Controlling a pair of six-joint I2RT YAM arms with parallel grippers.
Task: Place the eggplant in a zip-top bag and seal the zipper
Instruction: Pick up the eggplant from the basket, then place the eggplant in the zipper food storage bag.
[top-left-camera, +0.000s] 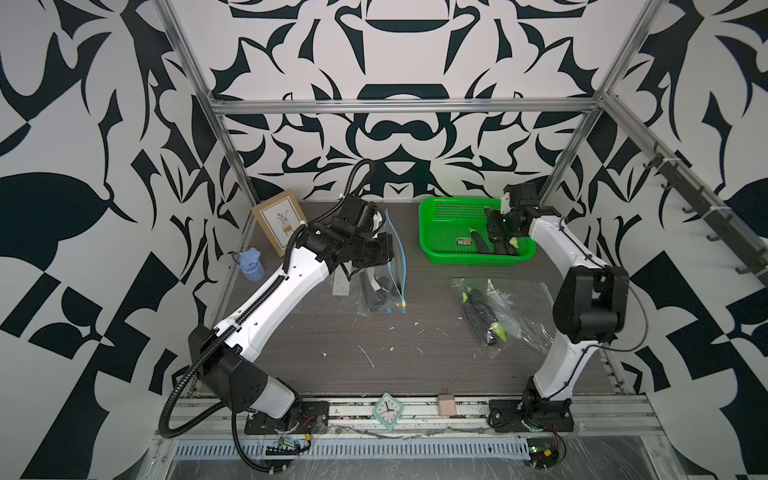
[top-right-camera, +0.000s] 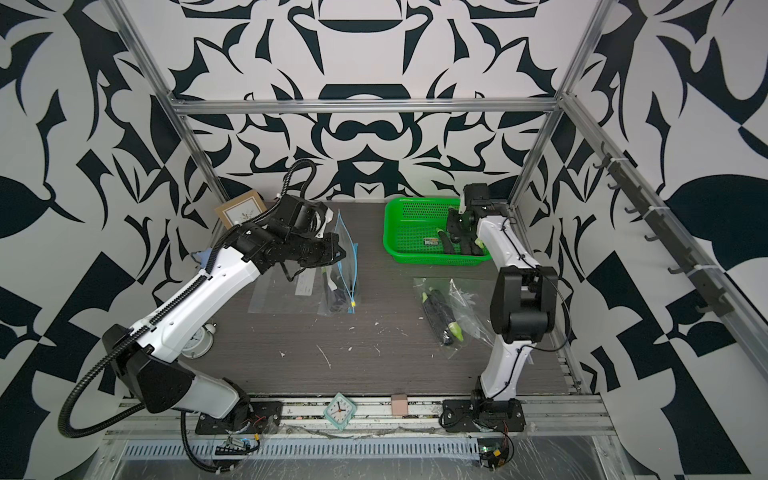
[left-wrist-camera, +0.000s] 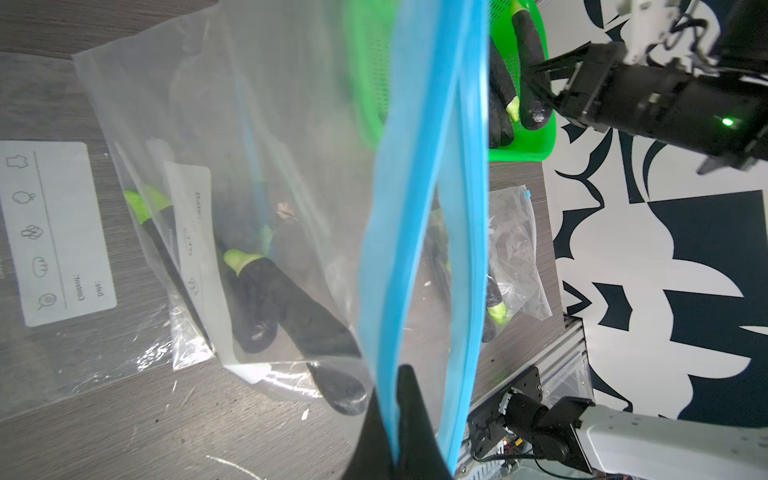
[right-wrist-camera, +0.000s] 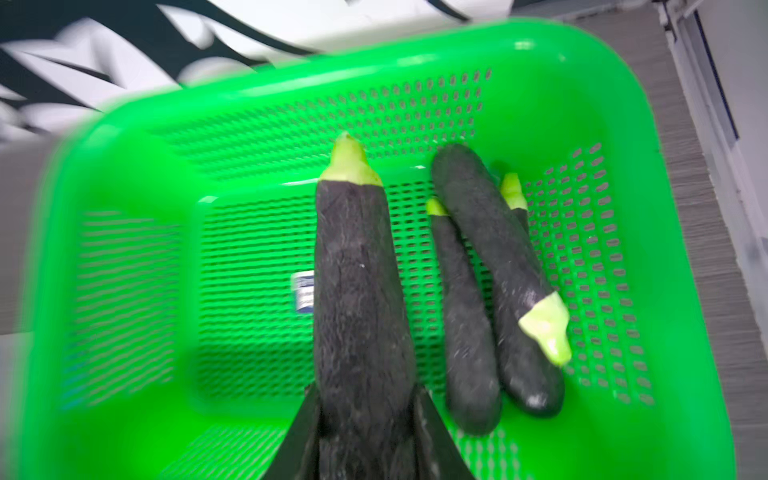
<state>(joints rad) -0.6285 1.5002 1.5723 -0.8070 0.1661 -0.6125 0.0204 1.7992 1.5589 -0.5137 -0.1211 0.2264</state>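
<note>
Hanging from the left gripper (left-wrist-camera: 390, 384), a clear zip-top bag (left-wrist-camera: 291, 124) is held up over the far left part of the table (top-left-camera: 374, 365), with its lower end resting on the surface. One side of the blue zipper strip (left-wrist-camera: 415, 208) is pinched between that gripper's fingers, which are pressed together on the plastic. The other side of the strip is seen standing apart from it, so the mouth is left gaping. Several dark eggplants with green caps (left-wrist-camera: 282, 307) are seen lying inside this bag, and a flat labelled bag (left-wrist-camera: 54, 232) is spread on the table beneath it. At the far right corner of the table a green basket (right-wrist-camera: 415, 54) is set, and the right gripper (right-wrist-camera: 363, 390) is lowered into it. An eggplant (right-wrist-camera: 357, 282) is clamped between its two fingers near the blunt end, with the green cap pointed away from the wrist. Whether it is raised clear of the basket floor cannot be told. Other eggplants (right-wrist-camera: 469, 316) are left lying just beside it in the basket. Near the right edge of the table a second bag (top-left-camera: 498, 316) with eggplants inside is laid flat.
</note>
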